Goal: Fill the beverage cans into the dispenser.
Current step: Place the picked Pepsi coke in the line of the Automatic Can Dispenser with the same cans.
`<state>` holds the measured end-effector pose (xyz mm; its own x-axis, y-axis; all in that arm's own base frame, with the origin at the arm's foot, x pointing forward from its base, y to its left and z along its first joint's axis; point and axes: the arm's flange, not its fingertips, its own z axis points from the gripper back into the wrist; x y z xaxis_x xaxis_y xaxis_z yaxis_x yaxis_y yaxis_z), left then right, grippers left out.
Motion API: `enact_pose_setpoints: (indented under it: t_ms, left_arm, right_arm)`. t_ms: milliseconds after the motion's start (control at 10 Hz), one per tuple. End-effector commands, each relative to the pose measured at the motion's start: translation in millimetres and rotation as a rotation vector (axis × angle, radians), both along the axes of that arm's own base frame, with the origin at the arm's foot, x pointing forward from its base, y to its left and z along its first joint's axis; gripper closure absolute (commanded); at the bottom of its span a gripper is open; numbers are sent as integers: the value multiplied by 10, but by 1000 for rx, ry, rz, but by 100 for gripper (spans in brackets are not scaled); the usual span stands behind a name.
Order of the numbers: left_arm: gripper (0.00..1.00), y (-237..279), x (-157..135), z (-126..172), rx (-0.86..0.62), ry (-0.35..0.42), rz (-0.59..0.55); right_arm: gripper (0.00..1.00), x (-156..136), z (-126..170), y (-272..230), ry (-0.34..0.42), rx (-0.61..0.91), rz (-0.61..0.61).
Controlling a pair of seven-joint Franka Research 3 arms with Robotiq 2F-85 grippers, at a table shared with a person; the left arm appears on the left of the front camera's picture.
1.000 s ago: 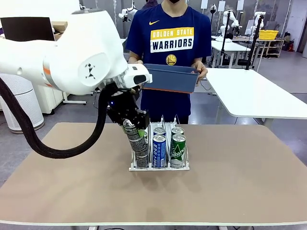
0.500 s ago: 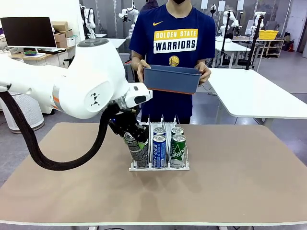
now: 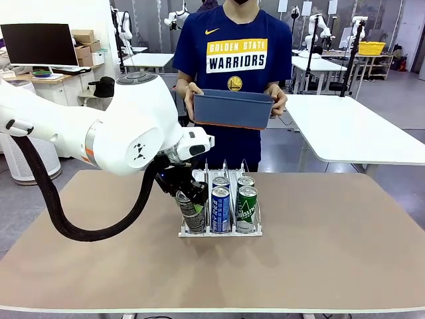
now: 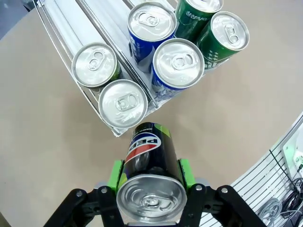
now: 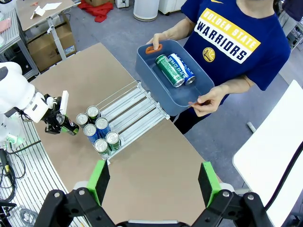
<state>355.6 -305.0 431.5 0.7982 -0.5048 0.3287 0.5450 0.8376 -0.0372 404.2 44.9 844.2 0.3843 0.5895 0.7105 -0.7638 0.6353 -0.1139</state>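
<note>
Left claw (image 4: pixel 150 171) lowered can (image 4: pixel 149 146); right wrist: two cans (image 5: pixel 173 70) in tub (image 5: pixel 185 101).

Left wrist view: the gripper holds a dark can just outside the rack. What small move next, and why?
Probably lower the dark can, held by the left gripper, to the lane's front, in front of the two cans there; it now hangs tilted over the table, outside the rack.
</note>
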Motion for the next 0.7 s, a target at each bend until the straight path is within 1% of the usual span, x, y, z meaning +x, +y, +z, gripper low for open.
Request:
enact_pose_setpoints:
  t_ms: [0, 200, 300, 400, 600]
  left_arm:
    - [42, 24, 121, -21, -2, -31, 12]
    - [42, 29, 218, -60, 6, -45, 27]
    - [42, 29, 316, -99, -8, -54, 48]
    - [42, 28, 410, -125, -34, -45, 55]
    - [42, 27, 548, -115, -48, -53, 63]
  right_arm:
    - [0, -3, -1, 9, 5, 3, 6]
    - [0, -3, -1, 9, 5, 3, 6]
    - [0, -3, -1, 9, 5, 3, 6]
    - [0, -3, -1, 9, 5, 3, 6]
    - [0, -3, -1, 9, 5, 3, 6]
